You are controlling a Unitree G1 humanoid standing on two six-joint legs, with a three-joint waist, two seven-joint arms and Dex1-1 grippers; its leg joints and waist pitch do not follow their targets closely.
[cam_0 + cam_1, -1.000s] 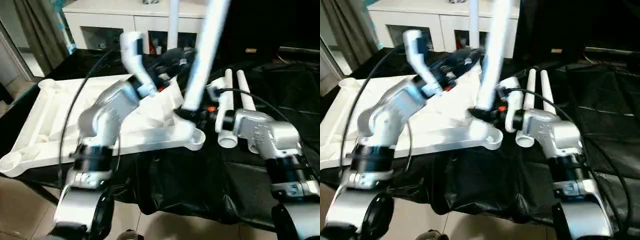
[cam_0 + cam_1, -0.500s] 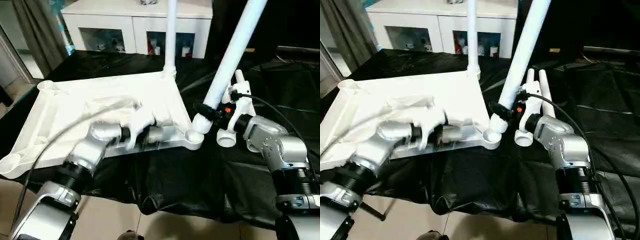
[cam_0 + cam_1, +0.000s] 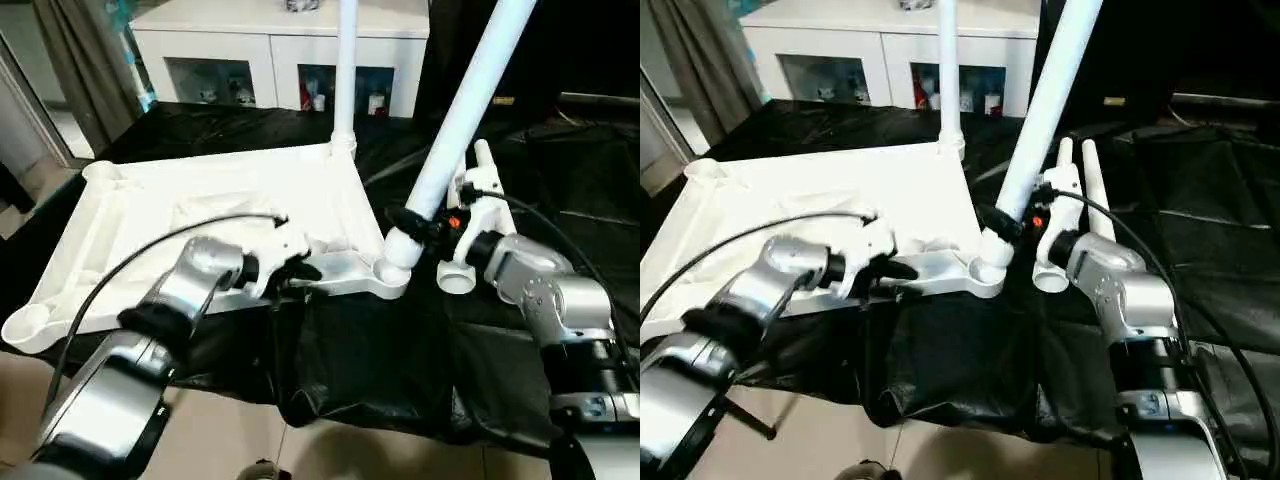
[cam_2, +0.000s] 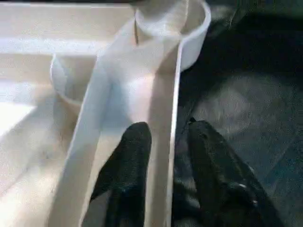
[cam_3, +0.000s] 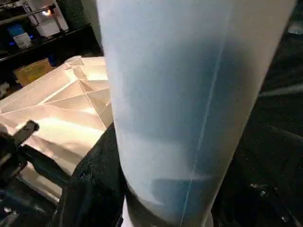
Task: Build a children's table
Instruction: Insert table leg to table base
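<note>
Black sheeting [image 3: 380,370] covers the work surface, with white glass-fronted cabinets [image 3: 280,50] behind it. On the sheeting lies the upturned white tabletop [image 3: 180,210], ribs up. One leg [image 3: 346,70] stands upright in the far corner socket, its top cut off by the frame edge. A tilted leg [image 3: 455,130], also cut off above, meets the near corner socket [image 3: 392,275] just beside the right gripper [image 3: 408,222], whose black fingers clamp round its lower end; the right forearm reaches in low from the near side. Beyond that gripper, two spare legs [image 3: 1085,190] lie partly hidden behind it. The left gripper [image 4: 165,156] straddles the tabletop's near rim, one finger either side; whether it pinches the rim is hard to make out. Its forearm slants in to that edge from the near left.
</note>
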